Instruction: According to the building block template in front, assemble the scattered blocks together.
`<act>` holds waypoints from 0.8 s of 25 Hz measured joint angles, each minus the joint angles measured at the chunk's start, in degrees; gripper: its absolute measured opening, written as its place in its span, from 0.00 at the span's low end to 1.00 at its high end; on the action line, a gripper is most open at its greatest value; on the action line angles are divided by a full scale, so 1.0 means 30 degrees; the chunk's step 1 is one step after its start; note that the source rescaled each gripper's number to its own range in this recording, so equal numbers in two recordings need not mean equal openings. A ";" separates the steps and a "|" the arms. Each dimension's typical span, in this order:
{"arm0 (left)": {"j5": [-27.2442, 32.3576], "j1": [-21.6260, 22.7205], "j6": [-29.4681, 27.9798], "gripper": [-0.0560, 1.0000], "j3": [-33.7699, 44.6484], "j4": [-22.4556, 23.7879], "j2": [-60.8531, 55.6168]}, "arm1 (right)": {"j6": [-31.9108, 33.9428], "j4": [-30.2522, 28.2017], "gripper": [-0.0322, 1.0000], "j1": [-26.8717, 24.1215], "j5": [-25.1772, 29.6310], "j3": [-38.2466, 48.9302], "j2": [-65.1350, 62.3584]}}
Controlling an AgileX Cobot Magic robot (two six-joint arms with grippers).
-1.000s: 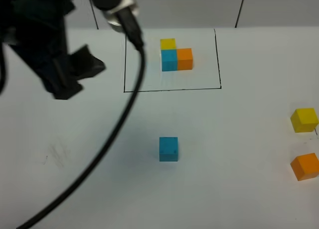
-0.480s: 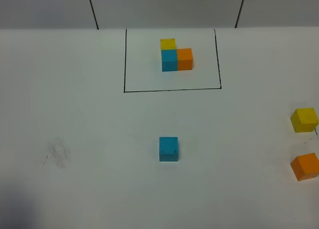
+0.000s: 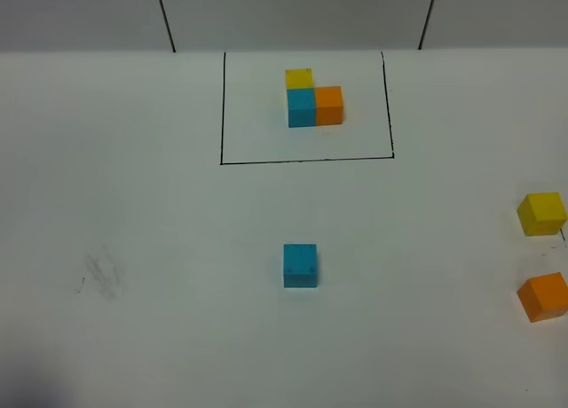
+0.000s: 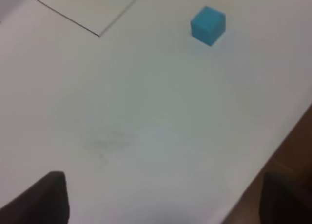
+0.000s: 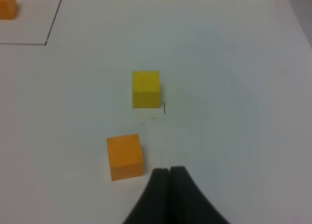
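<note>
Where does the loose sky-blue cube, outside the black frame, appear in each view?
Exterior high: the loose sky-blue cube sits near the picture's middle, nearer the camera than the black frame.
Left wrist: the cube lies alone, apart from the frame's corner.
Right wrist: not in it.
Shared landmark: the black frame's line, visible in all three views.

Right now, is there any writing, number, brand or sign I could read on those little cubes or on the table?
None: no view shows any readable word, number, brand or sign.
Loose sky-blue cube, yellow cube, orange cube: plain faces.
The template cubes: plain too. The black frame around them is only a drawn line.
The grey smudge on the table: scuff marks, not letters.
</note>
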 joint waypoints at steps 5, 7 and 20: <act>0.0000 0.0000 -0.0901 0.81 0.1465 -0.1560 -0.0049 | 0.0016 0.0000 0.03 0.0000 0.0000 0.0000 0.0000; 0.0000 0.0000 -0.1036 0.81 0.1781 -0.2160 -0.0217 | 0.0016 0.0000 0.03 0.0000 0.0000 0.0000 0.0000; -0.2087 0.0000 -0.2456 0.81 0.4480 -0.2860 -0.3148 | -0.0005 0.0000 0.03 0.0000 0.0000 0.0000 0.0000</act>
